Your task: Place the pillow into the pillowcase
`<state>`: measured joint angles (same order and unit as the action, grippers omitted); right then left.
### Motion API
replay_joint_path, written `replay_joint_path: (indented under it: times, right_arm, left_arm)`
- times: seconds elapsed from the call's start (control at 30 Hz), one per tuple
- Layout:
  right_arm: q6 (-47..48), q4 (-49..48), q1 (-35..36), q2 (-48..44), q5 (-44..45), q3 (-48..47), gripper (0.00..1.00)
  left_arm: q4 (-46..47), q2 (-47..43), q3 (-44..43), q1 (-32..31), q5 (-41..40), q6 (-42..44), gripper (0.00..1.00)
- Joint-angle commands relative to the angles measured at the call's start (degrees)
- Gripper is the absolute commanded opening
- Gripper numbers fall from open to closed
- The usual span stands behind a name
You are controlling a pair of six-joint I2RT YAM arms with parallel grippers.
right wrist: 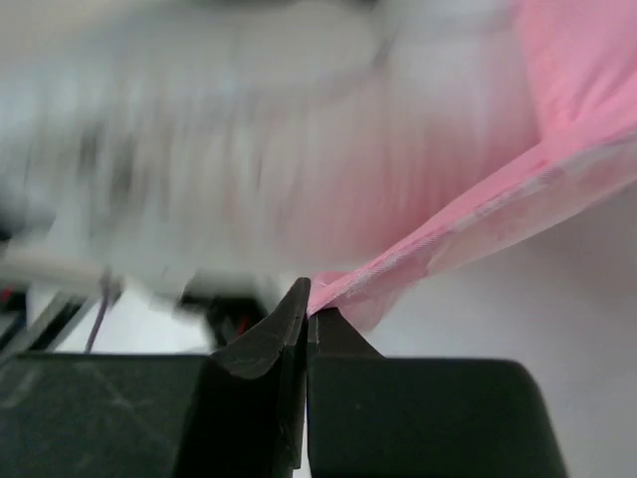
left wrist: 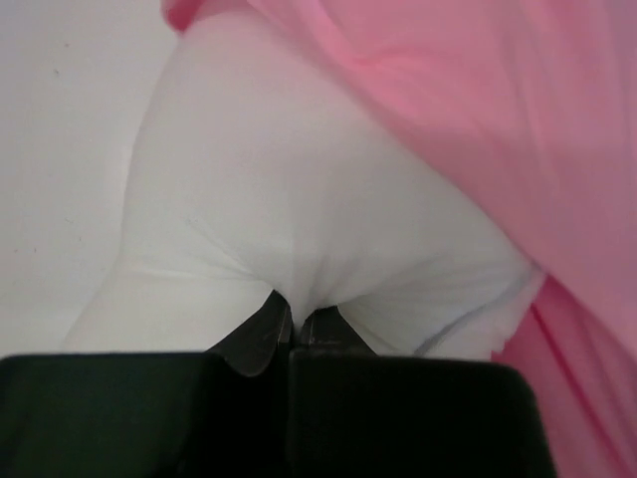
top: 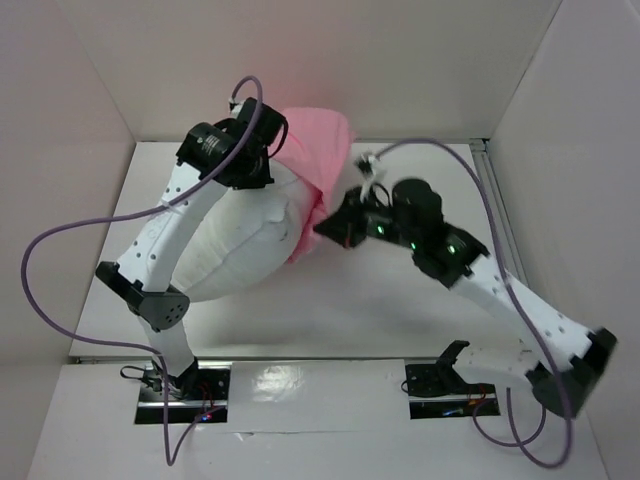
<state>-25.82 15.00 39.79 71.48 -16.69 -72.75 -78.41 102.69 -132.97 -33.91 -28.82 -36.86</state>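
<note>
Now my left gripper pinches a fold of the pillow to anchor it while my right gripper clamps the pillowcase by its hem for pulling on (just the far end covered).

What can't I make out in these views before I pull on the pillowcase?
Top view: the left arm covers the left gripper, so its pinch on the pillow is hidden.
Top view: how deep the pillow sits inside the pillowcase; pink fabric covers that end.
Right wrist view: everything behind the right gripper is motion-blurred.
Left wrist view: the pillowcase runs off the top and right edges.
</note>
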Motion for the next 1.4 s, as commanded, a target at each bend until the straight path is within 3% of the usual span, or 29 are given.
replay_joint_path:
  times: [0.0, 0.03, 0.13, 0.4, 0.43, 0.47, 0.5, 0.57, 0.63, 0.67, 0.8, 0.83, 1.03, 1.17, 1.23, 1.37]
  right_arm:
    - [-5.88, 4.61, 5.55, -9.77, -7.22, 15.66, 0.00]
    - [-7.73, 4.59, 7.91, -11.26, -7.22, 23.37, 0.00]
    - [-10.39, 7.47, 11.96, -15.49, -1.78, 28.53, 0.00]
    - [-7.49, 21.98, 11.45, -16.64, 7.18, 24.86, 0.03]
    - [-6.79, 24.87, 11.45, -16.64, 7.98, 24.07, 0.19]
    - [-6.78, 26.12, 10.75, -16.64, 8.60, 22.23, 0.44]
    - [-6.78, 27.35, 10.75, -16.64, 9.73, 21.00, 0.80]
    - [-6.78, 30.24, 10.22, -17.25, 13.16, 17.23, 0.90]
    - [-6.78, 32.01, 9.70, -17.25, 16.66, 14.41, 0.91]
    - [-6.78, 33.41, 9.69, -16.73, 17.82, 12.91, 0.91]
    - [-6.26, 35.88, 9.16, -12.96, 21.78, 3.87, 0.85]
    - [-5.65, 35.88, 9.16, -10.69, 22.39, 2.37, 0.85]
    - [-4.76, 38.34, 8.64, -3.46, 29.16, -7.48, 0.84]
    - [-5.28, 36.86, 7.59, -2.23, 31.98, -10.83, 0.71]
    - [-5.29, 34.14, 7.58, -0.65, 30.94, -12.49, 0.71]
    - [-4.76, 30.61, 9.33, 9.25, 26.44, -16.89, 0.81]
  left_arm:
    - [7.03, 1.72, 6.54, -1.06, -3.00, -6.01, 0.00]
    - [8.09, 1.72, 8.58, -1.59, -3.61, -7.33, 0.00]
    - [11.95, 0.49, 13.50, -5.10, -2.83, -10.59, 0.00]
    - [14.77, 4.00, 14.05, -17.48, -1.16, -12.20, 0.00]
    - [14.78, 4.00, 14.05, -18.37, -0.46, -11.66, 0.00]
    - [14.78, 4.79, 14.05, -18.99, -0.45, -11.13, 0.02]
    - [13.82, 4.80, 14.05, -19.52, 0.07, -9.82, 0.21]
    - [12.67, 4.19, 14.05, -19.53, -1.14, -8.85, 0.48]
    - [11.97, 1.21, 14.05, -18.22, -1.86, -6.74, 0.74]
    - [11.97, -0.20, 14.05, -17.25, -2.46, -5.86, 0.77]
    - [15.03, -7.58, 17.99, -10.23, -0.30, -1.91, 0.80]
    - [16.70, -9.08, 19.92, -5.95, 0.94, -0.16, 0.80]
    - [29.00, -15.41, 34.86, 9.98, 16.76, 1.88, 0.80]
    - [35.95, -18.67, 42.34, 12.20, 24.85, 4.78, 0.80]
    - [37.71, -18.67, 45.07, 13.25, 26.88, 5.30, 0.81]
    - [38.86, -12.97, 46.13, 16.85, 29.69, 5.92, 0.84]
